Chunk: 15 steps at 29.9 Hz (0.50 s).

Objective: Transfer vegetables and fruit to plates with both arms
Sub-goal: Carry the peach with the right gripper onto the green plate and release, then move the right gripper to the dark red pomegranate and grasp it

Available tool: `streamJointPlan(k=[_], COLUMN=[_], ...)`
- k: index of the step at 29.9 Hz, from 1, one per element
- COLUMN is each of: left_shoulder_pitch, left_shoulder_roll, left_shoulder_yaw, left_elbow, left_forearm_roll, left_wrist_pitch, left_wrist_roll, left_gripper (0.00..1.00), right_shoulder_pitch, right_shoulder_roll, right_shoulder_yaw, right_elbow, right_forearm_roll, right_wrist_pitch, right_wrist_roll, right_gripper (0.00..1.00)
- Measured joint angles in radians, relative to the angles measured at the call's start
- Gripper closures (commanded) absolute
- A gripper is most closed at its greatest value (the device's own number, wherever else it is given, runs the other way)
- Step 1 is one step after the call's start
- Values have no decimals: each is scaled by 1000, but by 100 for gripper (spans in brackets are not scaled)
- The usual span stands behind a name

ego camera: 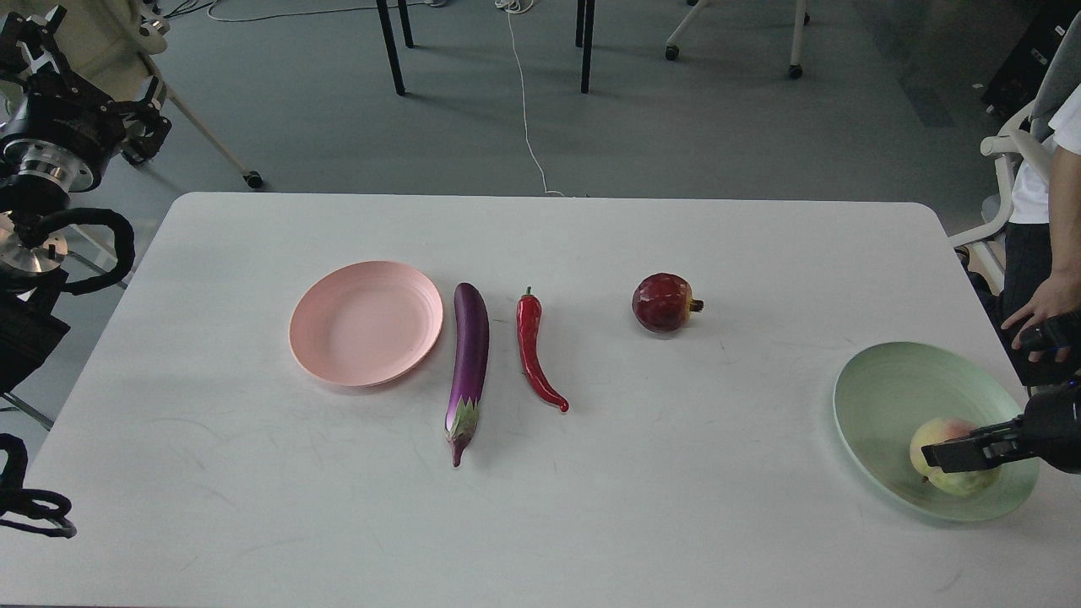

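The pale pink plate [366,323] lies left of centre on the white table and is bare. The purple eggplant [469,368] lies right beside it, calyx toward me. The red chili [533,348] lies just right of the eggplant. The dark red pomegranate [664,302] stands further right. The mint green plate [878,397] is at the right edge with the yellow-green peach [946,477] in it. My right gripper [958,447] comes in from the right, its fingers over the peach. My left gripper [29,38] is raised off the table's far-left corner, dark and unclear.
A person's hand [1043,308] and a chair [1005,169] are off the table's right edge. Table and chair legs [390,46] and a white cable [524,101] are on the floor beyond the far edge.
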Motion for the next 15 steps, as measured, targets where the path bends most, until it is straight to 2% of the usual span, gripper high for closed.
streamJointPlan(k=[8,15], left_shoulder_pitch=[5,5], left_shoulder_roll=[0,3], left_shoulder_yaw=[1,2], left_elbow=[0,0], left_forearm_roll=[3,3], left_wrist_pitch=[0,0], left_wrist_roll=[1,1], left_gripper=[2,2], right_shoulder_pitch=[6,30], right_shoulder_roll=[7,21], right_shoulder_yaw=[17,149], right_elbow=[0,-5], right_forearm_roll=[6,15], right_wrist_pitch=[0,11], right_wrist_roll=[1,-1], right_gripper=[5,3])
